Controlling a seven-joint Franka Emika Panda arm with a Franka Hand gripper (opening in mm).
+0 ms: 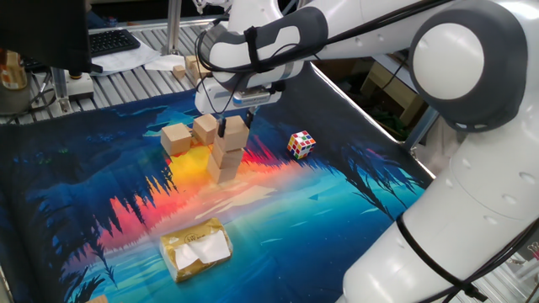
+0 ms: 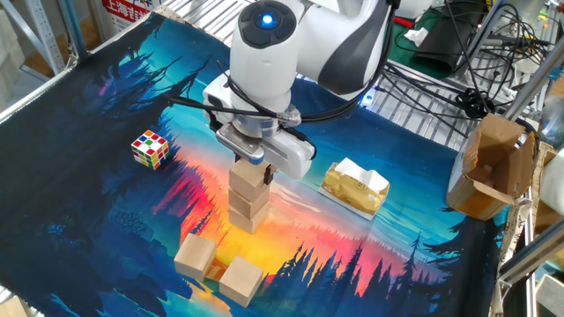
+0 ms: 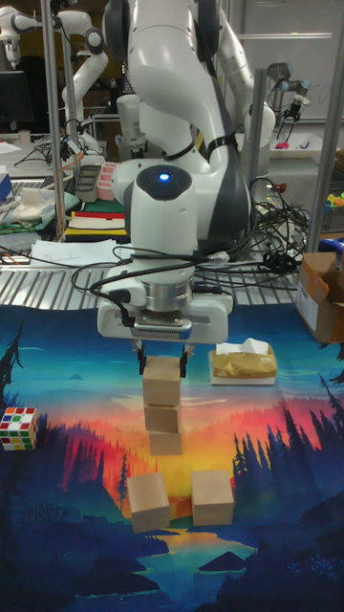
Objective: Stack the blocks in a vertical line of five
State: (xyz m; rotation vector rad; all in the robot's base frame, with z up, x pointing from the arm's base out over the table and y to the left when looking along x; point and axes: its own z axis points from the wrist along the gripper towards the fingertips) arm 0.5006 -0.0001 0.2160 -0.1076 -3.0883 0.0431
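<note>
Three blocks stand stacked mid-mat, the top block (image 3: 162, 381) sitting between the fingers of the gripper (image 3: 163, 363), which look closed against its sides. Going left to right in the tall view: a puzzle cube (image 3: 19, 427) at the picture's edge, the stack, two loose blocks (image 3: 148, 501) (image 3: 212, 496) lying near its base, then a packet (image 3: 243, 363) behind.

blocks (image 3: 162, 382): my load, matt bare wood | my arm shell (image 2: 339, 48): glossy white plastic | mat (image 1: 337, 202): smooth printed cloth | packet (image 1: 196, 249): shiny crinkled wrap | puzzle cube (image 2: 150, 148): glossy plastic
</note>
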